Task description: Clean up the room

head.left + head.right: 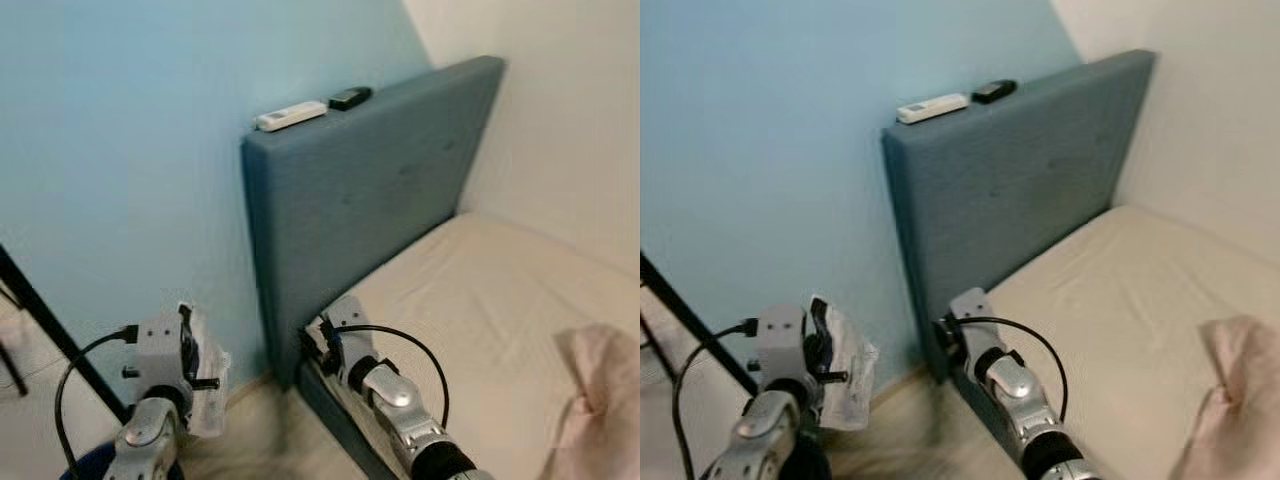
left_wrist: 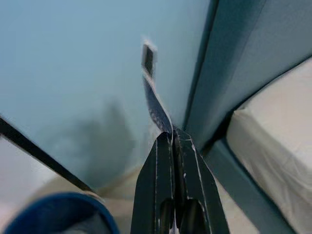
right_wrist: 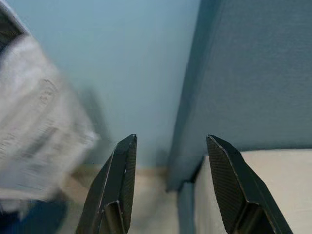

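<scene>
Now, left gripper (image 2: 171, 134): fingers pressed together, pinching the edge of a thin wrapper (image 1: 845, 368), held up in front of the blue wall.
Wrapper: one crinkled, clear plastic piece with faint print; seen edge-on from the left wrist as a narrow strip (image 2: 153, 100); blurred in the right wrist view (image 3: 39, 126).
Right gripper (image 3: 168, 146): two black fingers spread apart with nothing between them, held low at the corner of the headboard (image 1: 380, 190), pointing at the gap between wall and bed.
Headboard: one tall padded slab in grey-blue fabric, standing against the wall (image 1: 120, 150) and blocking the way past the right gripper.
On top of headboard: two remotes lying end to end, one white remote (image 1: 291, 115), one black remote (image 1: 350, 97).
Mattress (image 1: 480, 310): cream, smooth fabric, set in a grey-blue bed frame (image 2: 243, 192).
Pink cloth (image 1: 600, 390): one rumpled heap on the mattress, near the robot's right.
Bin (image 2: 53, 214): blue rounded rim, below the left gripper.
Black bar (image 1: 45, 320): one slanted rod on the left, by the wall.
Floor (image 1: 905, 420): pale, blurred.
</scene>
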